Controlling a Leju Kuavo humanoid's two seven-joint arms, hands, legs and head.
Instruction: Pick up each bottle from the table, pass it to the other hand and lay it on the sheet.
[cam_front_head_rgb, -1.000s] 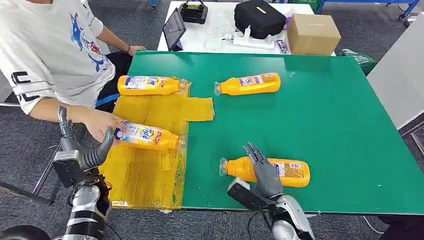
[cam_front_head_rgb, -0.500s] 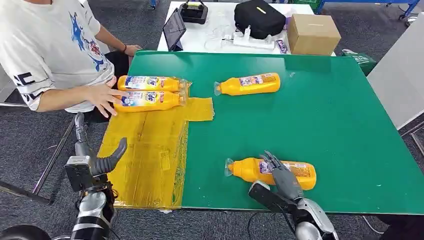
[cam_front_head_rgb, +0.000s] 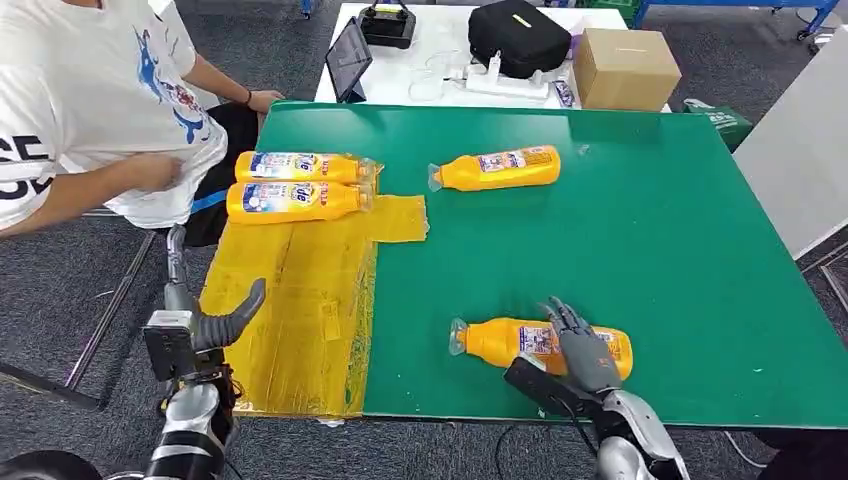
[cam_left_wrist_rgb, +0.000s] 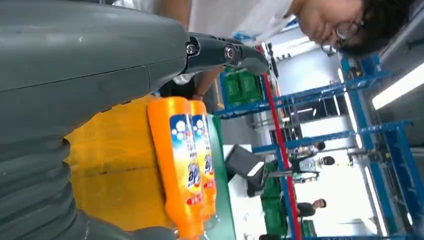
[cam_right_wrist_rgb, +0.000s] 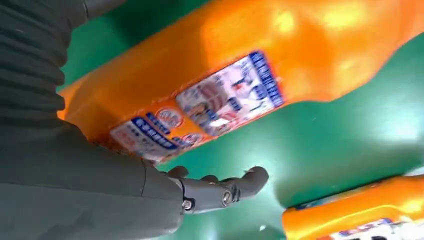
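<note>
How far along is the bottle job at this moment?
Done: two bottles lie side by side on the yellow sheet. In hand: the right hand rests on the near bottle, not lifted. Left: the far bottle on the green table. The left hand holds nothing.

4 orange bottles (cam_front_head_rgb: 541, 343), glossy plastic with printed paper-like labels. Yellow sheet (cam_front_head_rgb: 300, 290): thin, creased, shiny film. Green tabletop (cam_front_head_rgb: 650, 220) somewhat glossy, smooth. Right hand (cam_front_head_rgb: 580, 352) matt grey plastic, ribbed cover; arms silver metal. Cardboard box (cam_front_head_rgb: 626, 66) matt brown. Black bag (cam_front_head_rgb: 520, 35) cloth. Floor dark rough carpet.
</note>
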